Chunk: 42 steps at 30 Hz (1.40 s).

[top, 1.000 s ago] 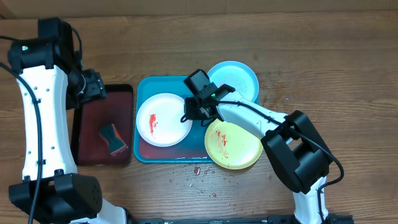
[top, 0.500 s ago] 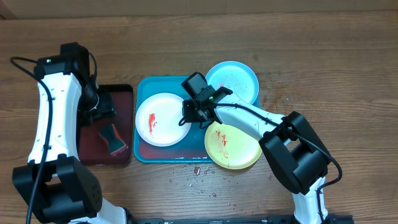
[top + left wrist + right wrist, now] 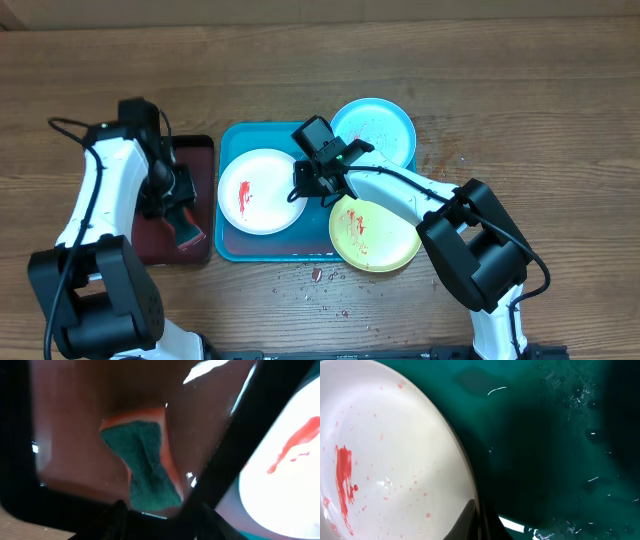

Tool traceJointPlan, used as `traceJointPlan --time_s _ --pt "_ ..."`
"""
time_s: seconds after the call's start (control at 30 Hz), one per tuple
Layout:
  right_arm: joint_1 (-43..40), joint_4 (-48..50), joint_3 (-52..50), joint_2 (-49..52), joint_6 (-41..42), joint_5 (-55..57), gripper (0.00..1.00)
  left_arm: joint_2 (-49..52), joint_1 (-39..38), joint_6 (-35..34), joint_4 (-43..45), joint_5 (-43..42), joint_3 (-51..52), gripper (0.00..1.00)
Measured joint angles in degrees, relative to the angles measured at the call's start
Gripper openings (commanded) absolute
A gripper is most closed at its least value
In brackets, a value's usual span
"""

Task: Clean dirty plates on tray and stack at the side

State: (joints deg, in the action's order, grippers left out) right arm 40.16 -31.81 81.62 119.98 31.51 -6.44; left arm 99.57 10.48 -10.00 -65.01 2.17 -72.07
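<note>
The white plate (image 3: 262, 192) with a red smear lies on the left of the teal tray (image 3: 232, 248). My right gripper (image 3: 304, 188) is shut on its right rim; in the right wrist view the rim (image 3: 465, 475) runs between the fingers (image 3: 479, 519). The light blue plate (image 3: 385, 128) sits at the tray's far right corner. The yellow-green plate (image 3: 378, 238) with red smears overlaps the tray's front right edge. My left gripper (image 3: 178, 192) is open low over a green-and-orange sponge (image 3: 145, 465), its fingers (image 3: 162, 512) still several cm above it.
The sponge (image 3: 185, 225) lies in a dark maroon tray (image 3: 140, 250) left of the teal tray. Red crumbs (image 3: 315, 275) are scattered on the wooden table in front of the teal tray.
My left arm has swung right and down over the maroon tray toward the sponge. My right gripper closed at the white plate's rim, then held still.
</note>
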Motion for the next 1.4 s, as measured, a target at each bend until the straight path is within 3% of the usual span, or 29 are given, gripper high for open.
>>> traceJointPlan --time_s 0.17,0.33,0.77,1.13,1.4 --pt "0.0 -0.1 0.0 0.0 0.0 0.0 0.04 0.0 0.2 -0.2 5.0 0.0 4.6 0.43" --pt "0.0 -0.1 0.0 0.0 0.0 0.0 0.04 0.0 0.2 -0.5 10.2 0.5 7.2 0.27" --pt "0.0 -0.1 0.0 0.0 0.0 0.0 0.04 0.0 0.2 -0.7 10.1 3.7 9.6 0.25" --pt "0.0 -0.1 0.0 0.0 0.0 0.1 0.04 0.0 0.4 -3.4 4.6 4.5 5.6 0.22" --pt "0.0 -0.1 0.0 0.0 0.0 0.3 0.04 0.0 0.5 -3.7 9.8 4.6 7.4 0.16"
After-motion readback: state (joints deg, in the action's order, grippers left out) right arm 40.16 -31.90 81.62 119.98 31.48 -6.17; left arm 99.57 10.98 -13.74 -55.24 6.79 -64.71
